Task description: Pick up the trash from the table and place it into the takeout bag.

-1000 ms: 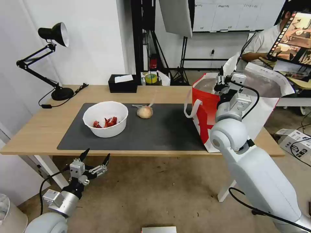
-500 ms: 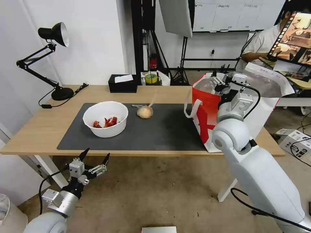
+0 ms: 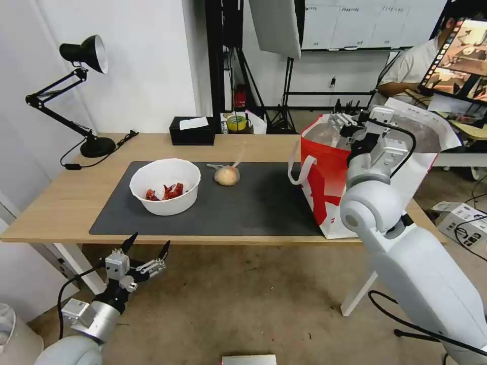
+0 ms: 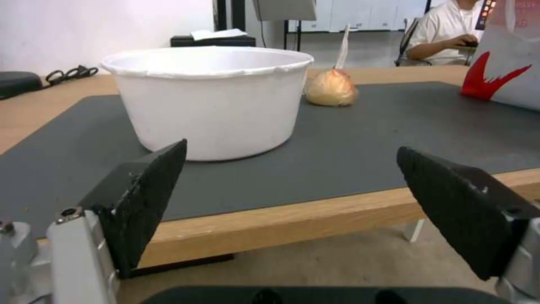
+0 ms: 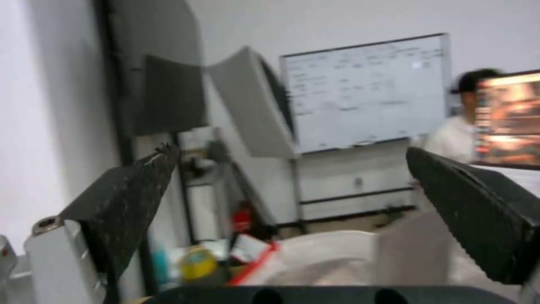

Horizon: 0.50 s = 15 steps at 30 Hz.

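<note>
Right gripper (image 3: 345, 112) raised over the open mouth of the takeout bag (image 3: 324, 177) at the table's (image 3: 61, 203) right end, fingers spread, holding nothing. Left gripper (image 3: 147, 247) parked below the front edge, fingers spread. Bowl (image 3: 165, 192) and bagged bun (image 3: 227, 175) on the mat (image 3: 253, 208).

Both arms: white smooth shells, round ball-like joint housings, silver-grey wrist blocks. Black cables loop along each forearm. Left gripper (image 3: 147, 246) and right gripper (image 3: 346, 107): black textured wedge fingers (image 4: 147, 192) on pale metal mounts with small screws.
</note>
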Motion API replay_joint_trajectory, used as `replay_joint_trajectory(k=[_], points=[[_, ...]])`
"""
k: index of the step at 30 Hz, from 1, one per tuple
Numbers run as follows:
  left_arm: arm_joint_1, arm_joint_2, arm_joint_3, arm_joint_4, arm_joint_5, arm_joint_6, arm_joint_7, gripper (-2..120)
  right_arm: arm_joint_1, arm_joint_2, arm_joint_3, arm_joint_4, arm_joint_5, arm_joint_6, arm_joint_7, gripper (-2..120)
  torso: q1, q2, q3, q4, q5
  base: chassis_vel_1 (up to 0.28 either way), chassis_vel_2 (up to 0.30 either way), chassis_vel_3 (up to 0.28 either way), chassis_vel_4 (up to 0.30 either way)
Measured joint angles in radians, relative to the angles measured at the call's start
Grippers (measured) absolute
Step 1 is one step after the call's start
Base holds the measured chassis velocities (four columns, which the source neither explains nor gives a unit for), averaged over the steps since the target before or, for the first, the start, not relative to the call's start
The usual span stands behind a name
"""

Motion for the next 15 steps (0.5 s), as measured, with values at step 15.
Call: replay_joint_trajectory(k=[15], points=[[-0.008,-0.007,0.005,0.002,0.0,-0.003,0.002,100,-0.146,-0.045,0.004,0.116,0.092,0.079,-0.391,100,0.0,0.0,0.0,-0.0001,0.0,0.0,0.0,0.0,0.0]])
